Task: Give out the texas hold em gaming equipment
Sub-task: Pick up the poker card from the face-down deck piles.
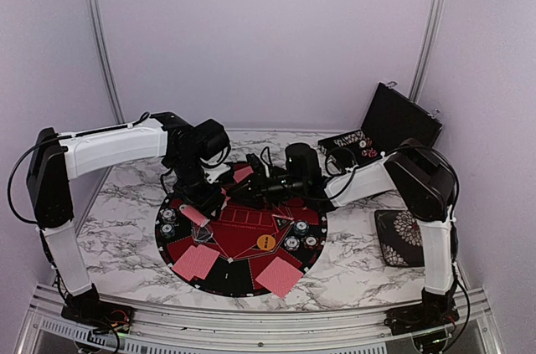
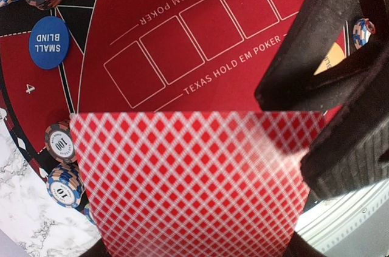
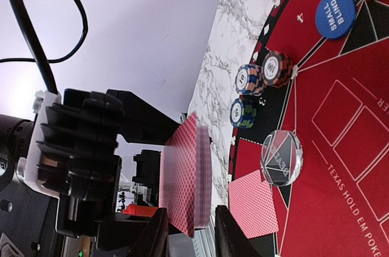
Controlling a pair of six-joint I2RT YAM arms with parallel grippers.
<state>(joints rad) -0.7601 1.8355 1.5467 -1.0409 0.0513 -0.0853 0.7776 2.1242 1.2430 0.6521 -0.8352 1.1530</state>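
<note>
Nearest the arm bases, on the round red-and-black poker mat (image 1: pixel 243 283): two face-down piles of red-backed playing cards, one at the near left (image 1: pixel 195 261), one at the near right (image 1: pixel 279 275).

Mid-mat: an orange round button disc (image 1: pixel 266 243); striped poker chip stacks at the right (image 1: pixel 300 234) and at the left edge (image 1: pixel 170 222). The left wrist view reads "100" on a chip stack (image 2: pixel 61 142) at the mat's edge, with a blue "SMALL BLIND" disc (image 2: pixel 48 42) lying flat well apart from it. A clear dealer button (image 3: pixel 281 157) stands beside the near-left card (image 3: pixel 254 203) pile in the right wrist view.

Above the mat's far left: left gripper (image 1: pixel 198 213), jaws clamped on a deck of cards (image 2: pixel 194 178) (diamond-lattice back filling the lower half of its own camera view).

Facing it from the right: right gripper (image 1: pixel 251 184), fingers (image 3: pixel 155 236) partly apart on either side of the deck's lower edge (image 3: pixel 185 178); whether they pinch a card cannot be told.

Right of the mat, on the marble table (image 1: pixel 126 203): a dark flower-patterned tray (image 1: pixel 400 237).

Farthest, right rear corner: a black hinged case (image 1: pixel 394 124), lid up, chips visible inside.
</note>
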